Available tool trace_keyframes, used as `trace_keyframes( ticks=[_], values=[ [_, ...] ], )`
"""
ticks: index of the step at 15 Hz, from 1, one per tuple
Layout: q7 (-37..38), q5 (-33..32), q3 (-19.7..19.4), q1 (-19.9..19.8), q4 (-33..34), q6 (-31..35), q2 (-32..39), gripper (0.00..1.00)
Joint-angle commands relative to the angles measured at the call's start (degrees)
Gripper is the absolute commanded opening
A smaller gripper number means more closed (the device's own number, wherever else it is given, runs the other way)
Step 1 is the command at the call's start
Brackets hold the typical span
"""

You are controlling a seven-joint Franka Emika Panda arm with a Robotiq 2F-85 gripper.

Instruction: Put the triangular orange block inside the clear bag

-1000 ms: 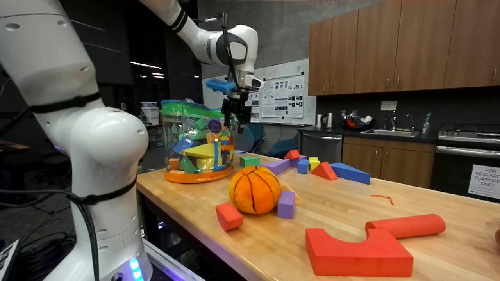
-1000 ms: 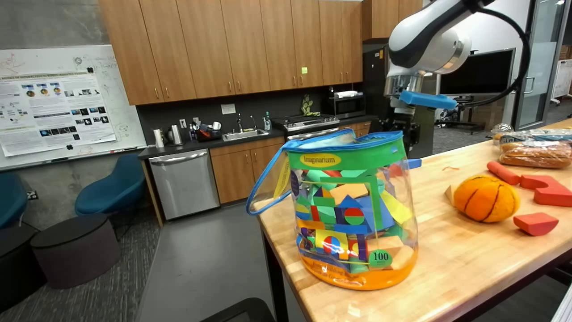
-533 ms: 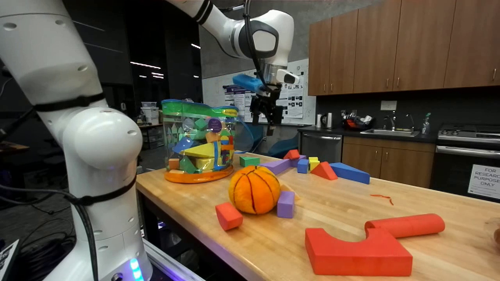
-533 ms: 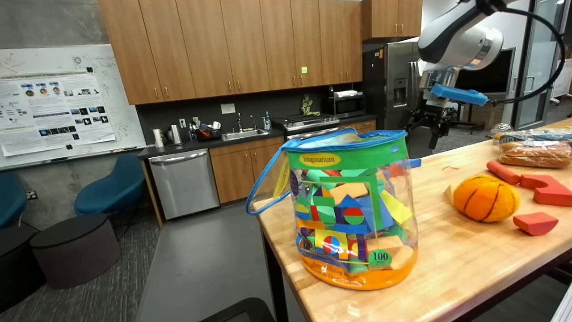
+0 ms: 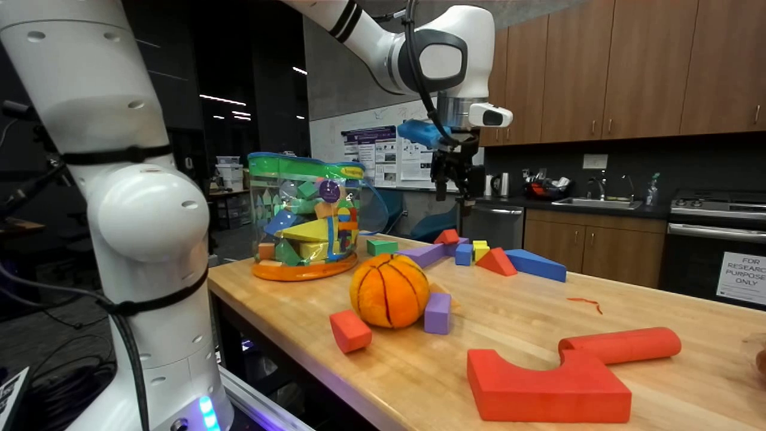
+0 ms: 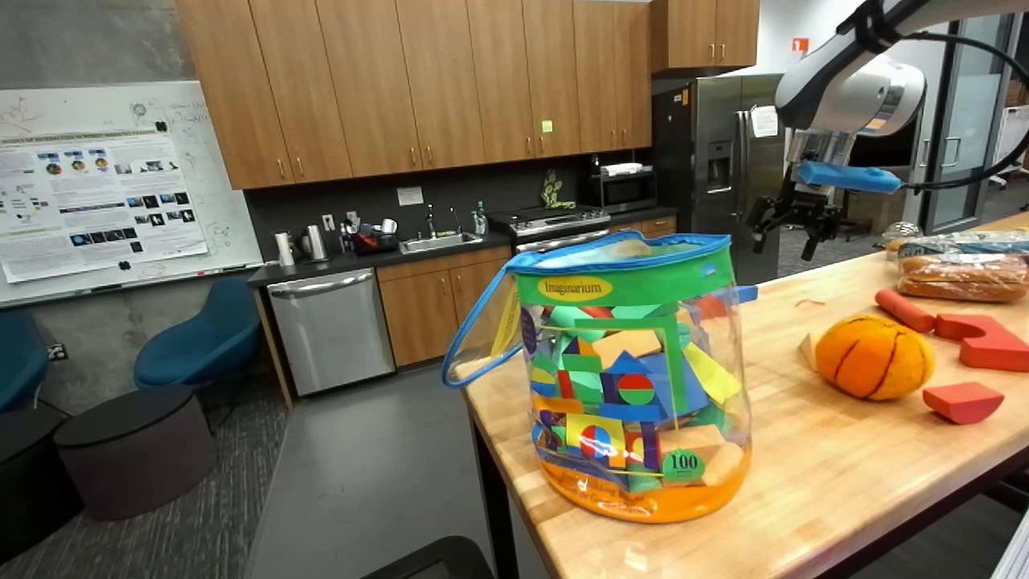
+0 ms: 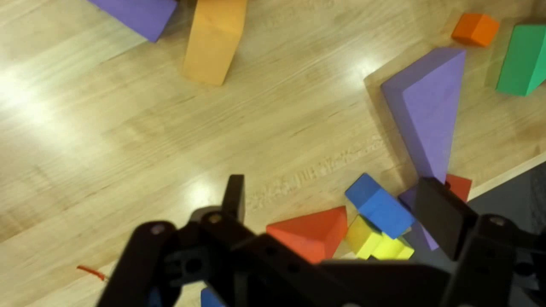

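Black fingers [image 7: 444, 217], wide apart and empty, moved from the clear bag [image 6: 651, 283] toward your likely pick, the orange wedge [image 7: 315, 233].

Orange ball [image 5: 389, 291] beside purple block [image 5: 438, 314], teal chair [image 6: 197, 346], wooden cabinets [image 6: 438, 80]

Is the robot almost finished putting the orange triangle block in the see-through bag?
No, far from it. Done: the clear bag looks open, its lid hanging at its side. In hand: nothing; the gripper is open, up above the table. Left: nearly all of it. The triangular orange block lies on the table, so it probably has to be gripped, lifted and dropped into the bag.
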Motion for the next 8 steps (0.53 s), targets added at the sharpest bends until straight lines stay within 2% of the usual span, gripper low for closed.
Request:
trace_keyframes(
  ticks=[1,8],
  values=[
    [0.55,-0.46,0.11,-0.39,3.78,3.48,3.23,1.00],
    [5.43,-4.58,2.14,-0.05,9.86,1.89,5.40,1.00]
  ],
)
